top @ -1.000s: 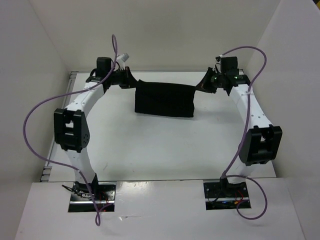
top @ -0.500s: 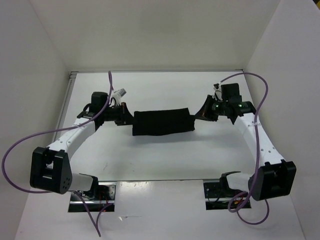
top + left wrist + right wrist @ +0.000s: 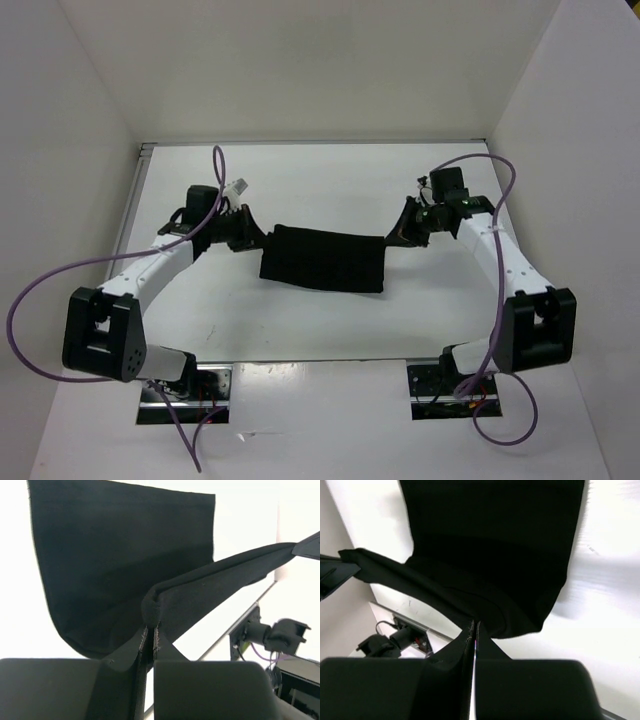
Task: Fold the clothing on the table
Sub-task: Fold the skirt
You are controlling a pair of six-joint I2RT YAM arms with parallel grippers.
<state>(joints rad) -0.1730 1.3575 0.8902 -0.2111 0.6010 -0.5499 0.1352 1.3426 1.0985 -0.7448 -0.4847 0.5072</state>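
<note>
Clothing (image 3: 322, 260): one plain black fabric garment, no markings. Location: middle of the table (image 3: 320, 175), strung as a broad band between the two arms, running slightly askew to the table edge in the top view.

Left gripper (image 3: 250, 232): clamped on the garment's left end; the wrist view shows a bunched fold of cloth pinched between closed fingers.

Right gripper (image 3: 402, 230): clamped on the right end; its wrist view shows the jaws tight together with the cloth edge caught between them.

Condition: the held edge runs taut from one gripper to the other. Below it, both wrist views show a loose panel falling away, seen against the white surface. How much of the panel, if any, rests on the table cannot be told.

Step in hand, as judged: a fold in progress, with the lifted edge to be carried over the loose panel.

Handling notes:
- move both arms at one pace, so the band does not skew further
- hold the tension, or the middle will likely sag and crease
- lower until the held edge lines up with the free edge beneath
- let go only when the cloth lies on the table, both sides together
- withdraw low and outward, so the fingers do not drag the top layer
</note>
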